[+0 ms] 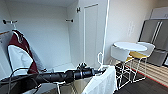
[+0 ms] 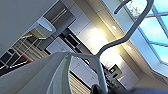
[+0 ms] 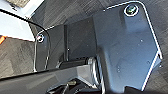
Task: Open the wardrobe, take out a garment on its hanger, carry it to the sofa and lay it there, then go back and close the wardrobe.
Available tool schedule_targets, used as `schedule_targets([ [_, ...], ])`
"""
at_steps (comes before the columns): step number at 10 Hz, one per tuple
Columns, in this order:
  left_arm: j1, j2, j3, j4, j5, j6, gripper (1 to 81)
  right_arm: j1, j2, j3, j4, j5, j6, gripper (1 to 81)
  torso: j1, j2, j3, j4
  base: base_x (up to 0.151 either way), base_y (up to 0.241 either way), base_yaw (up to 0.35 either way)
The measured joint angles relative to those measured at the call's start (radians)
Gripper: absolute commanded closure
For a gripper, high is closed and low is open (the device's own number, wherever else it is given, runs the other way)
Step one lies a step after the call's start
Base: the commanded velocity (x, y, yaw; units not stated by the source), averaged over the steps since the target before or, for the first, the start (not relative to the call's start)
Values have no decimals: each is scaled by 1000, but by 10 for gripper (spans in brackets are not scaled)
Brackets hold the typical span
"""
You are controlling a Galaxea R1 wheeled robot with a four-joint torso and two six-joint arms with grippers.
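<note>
Left hand (image 1: 101,70) at lower centre of the head view is clamped on the white hanger (image 1: 100,60), with the white T-shirt (image 1: 103,81) draped from it at the lower right, outside the wardrobe (image 1: 57,37). The wardrobe is open, with a maroon jacket (image 1: 20,53) hanging inside at left. Right hand's opening can't be told.

wardrobe (image 1: 50,37) open, dead ahead. jacket (image 1: 18,53) hangs inside at left. left arm (image 1: 62,75) reaches across in front; garment (image 1: 103,81) on hanger (image 1: 100,60) at its end effector (image 1: 100,71), outside the wardrobe. round worktop (image 1: 130,46) with chairs (image 1: 122,55) to the right, fridge (image 1: 155,37) behind them.
</note>
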Motion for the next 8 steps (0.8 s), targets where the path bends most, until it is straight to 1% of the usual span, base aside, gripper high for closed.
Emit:
schedule_targets([
  [8, 0, 6, 3, 16, 3, 0, 811, 0, 1, 0, 0, 0, -4, 10, 0, 0, 0, 0, 0, 0, -253],
])
